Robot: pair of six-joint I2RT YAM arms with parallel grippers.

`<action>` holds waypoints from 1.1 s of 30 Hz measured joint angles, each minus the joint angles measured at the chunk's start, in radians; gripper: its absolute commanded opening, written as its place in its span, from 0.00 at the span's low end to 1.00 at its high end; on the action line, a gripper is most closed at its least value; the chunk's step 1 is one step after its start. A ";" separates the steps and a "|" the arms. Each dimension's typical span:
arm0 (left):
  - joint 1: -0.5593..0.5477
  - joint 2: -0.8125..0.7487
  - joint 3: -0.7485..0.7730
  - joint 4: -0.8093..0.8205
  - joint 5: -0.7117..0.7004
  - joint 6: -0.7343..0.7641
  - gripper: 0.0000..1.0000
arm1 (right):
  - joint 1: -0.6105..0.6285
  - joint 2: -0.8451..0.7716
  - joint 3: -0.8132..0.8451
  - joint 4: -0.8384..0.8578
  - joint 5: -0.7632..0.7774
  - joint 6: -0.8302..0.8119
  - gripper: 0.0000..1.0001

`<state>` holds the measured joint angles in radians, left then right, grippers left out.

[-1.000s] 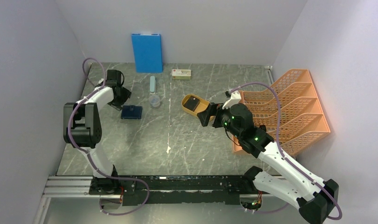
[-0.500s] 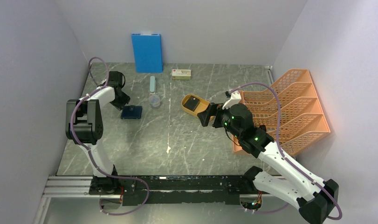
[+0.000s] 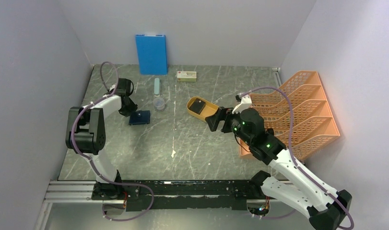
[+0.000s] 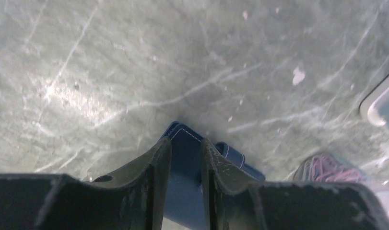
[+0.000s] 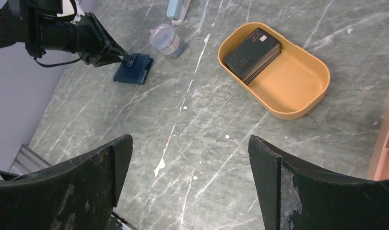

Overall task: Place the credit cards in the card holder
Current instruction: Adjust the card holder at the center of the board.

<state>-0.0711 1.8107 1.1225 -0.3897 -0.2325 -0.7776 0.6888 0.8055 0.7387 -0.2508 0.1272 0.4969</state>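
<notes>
The card holder (image 3: 140,118), a small navy case with a snap tab, lies on the grey table left of centre. It also shows in the left wrist view (image 4: 184,148) and the right wrist view (image 5: 133,68). My left gripper (image 3: 130,109) is at its left edge. Its fingers (image 4: 159,158) are nearly closed with the case's edge between them. A stack of black credit cards (image 3: 197,105) (image 5: 253,53) lies in a yellow oval tray (image 3: 207,115) (image 5: 293,79). My right gripper (image 3: 214,119) (image 5: 190,141) is wide open and empty, above the table near the tray.
A bright blue board (image 3: 151,53) leans on the back wall. A clear cup (image 3: 159,103), a pale blue case (image 3: 157,86) and a white box (image 3: 186,75) lie behind the card holder. An orange file rack (image 3: 298,115) stands at the right.
My left gripper has moved onto the card holder's edge, and the holder has shifted a little to the right. My right arm has drawn back slightly.
</notes>
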 measured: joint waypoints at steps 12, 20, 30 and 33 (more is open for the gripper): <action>-0.061 -0.193 -0.230 0.014 0.023 0.022 0.36 | 0.000 -0.053 -0.025 -0.021 -0.007 0.020 0.94; -0.067 -0.306 -0.270 -0.057 0.035 0.024 0.60 | 0.000 -0.052 -0.030 -0.044 -0.034 0.027 0.94; -0.025 -0.289 -0.163 0.039 0.133 0.111 0.97 | 0.000 -0.069 -0.030 -0.070 -0.038 0.031 0.94; -0.015 -0.245 -0.141 0.062 0.153 0.127 0.96 | 0.000 -0.068 -0.029 -0.075 -0.038 0.025 0.94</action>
<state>-0.0860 1.5658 0.9817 -0.3275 -0.0792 -0.6502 0.6888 0.7372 0.7097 -0.3256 0.0895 0.5220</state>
